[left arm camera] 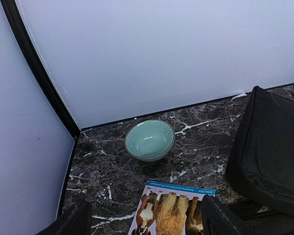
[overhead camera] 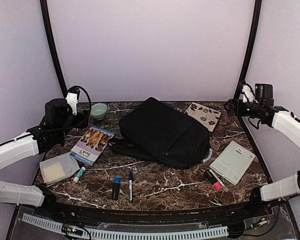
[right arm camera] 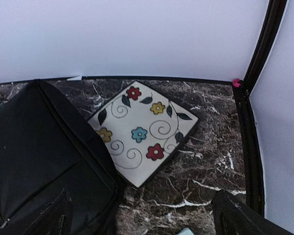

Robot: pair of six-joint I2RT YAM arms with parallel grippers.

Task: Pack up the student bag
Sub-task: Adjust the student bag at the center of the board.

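The student bag (overhead camera: 162, 132) is a large black backpack lying flat in the middle of the marble table; it also shows in the left wrist view (left arm camera: 272, 152) and the right wrist view (right arm camera: 39, 161). My left gripper (overhead camera: 81, 120) hangs open and empty over the far left, above a dog-cover book (overhead camera: 92, 144); in its own view (left arm camera: 147, 230) the fingers straddle the book (left arm camera: 171, 210). My right gripper (overhead camera: 235, 106) is open and empty at the far right, above the table beside a flowered square plate (right arm camera: 144, 129), as its wrist view (right arm camera: 147, 225) shows.
A teal bowl (overhead camera: 98, 110) stands at the back left. A clear box (overhead camera: 59, 169), a green-capped stick (overhead camera: 79, 174), a blue-capped marker (overhead camera: 116, 186) and a pen (overhead camera: 130, 186) lie in front. A pale notebook (overhead camera: 233, 161) and a pink marker (overhead camera: 215, 180) lie at the right.
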